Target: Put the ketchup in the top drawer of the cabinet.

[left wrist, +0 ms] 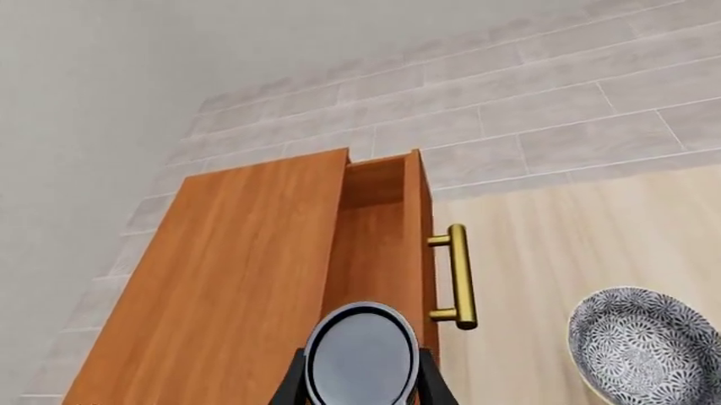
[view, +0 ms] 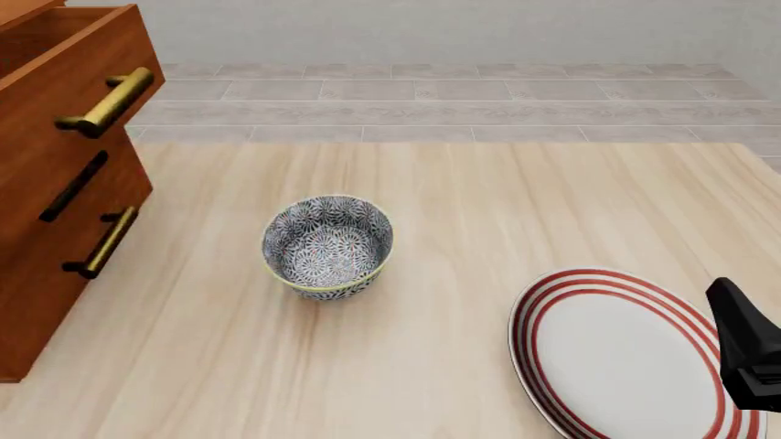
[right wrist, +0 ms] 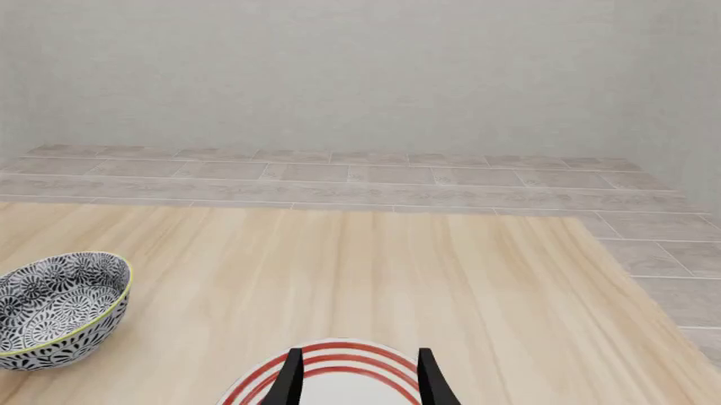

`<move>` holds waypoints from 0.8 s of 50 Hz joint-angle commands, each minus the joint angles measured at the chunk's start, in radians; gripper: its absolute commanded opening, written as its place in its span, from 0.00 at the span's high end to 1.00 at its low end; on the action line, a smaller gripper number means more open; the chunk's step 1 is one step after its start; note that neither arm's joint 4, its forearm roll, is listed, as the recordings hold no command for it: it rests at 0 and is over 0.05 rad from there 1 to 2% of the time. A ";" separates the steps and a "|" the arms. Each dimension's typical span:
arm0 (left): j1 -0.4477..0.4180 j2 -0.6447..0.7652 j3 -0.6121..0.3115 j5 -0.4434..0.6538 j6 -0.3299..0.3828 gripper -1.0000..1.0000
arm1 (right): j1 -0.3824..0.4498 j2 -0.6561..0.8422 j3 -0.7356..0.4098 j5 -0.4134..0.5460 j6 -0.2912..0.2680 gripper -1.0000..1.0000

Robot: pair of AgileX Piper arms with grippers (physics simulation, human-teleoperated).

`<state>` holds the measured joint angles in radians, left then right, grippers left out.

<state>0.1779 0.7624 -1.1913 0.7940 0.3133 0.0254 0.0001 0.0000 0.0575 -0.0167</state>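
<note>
In the left wrist view my left gripper (left wrist: 363, 381) is shut on the ketchup (left wrist: 363, 353). Only the ketchup's dark grey round top shows between the black fingers (left wrist: 295, 384). It hangs above the open top drawer (left wrist: 377, 240) of the cabinet (left wrist: 225, 287), near the drawer's front with its brass bar handle (left wrist: 460, 274). In the front view the drawer front (view: 73, 64) stands pulled out at the upper left; neither the left gripper nor the ketchup shows there. My right gripper (right wrist: 358, 384) is open and empty above the plate.
A grey patterned bowl (view: 327, 245) stands mid-table, right of the cabinet (view: 49, 229). A red-ringed white plate (view: 623, 357) lies at the front right under the right gripper (view: 747, 352). Lower drawers carry a black handle (view: 73, 187) and a small brass handle (view: 102, 243).
</note>
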 commanded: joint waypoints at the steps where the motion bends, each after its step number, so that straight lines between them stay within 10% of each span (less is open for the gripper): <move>1: 0.022 0.011 0.026 -0.031 0.026 1.00 | 0.000 0.000 0.000 0.000 0.000 0.00; 40: 0.040 0.117 0.073 -0.139 0.000 1.00 | 0.000 0.000 0.000 0.000 0.000 0.00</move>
<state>0.2157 0.8493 -1.1320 0.6884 0.3007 0.0254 0.0001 0.0000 0.0575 -0.0167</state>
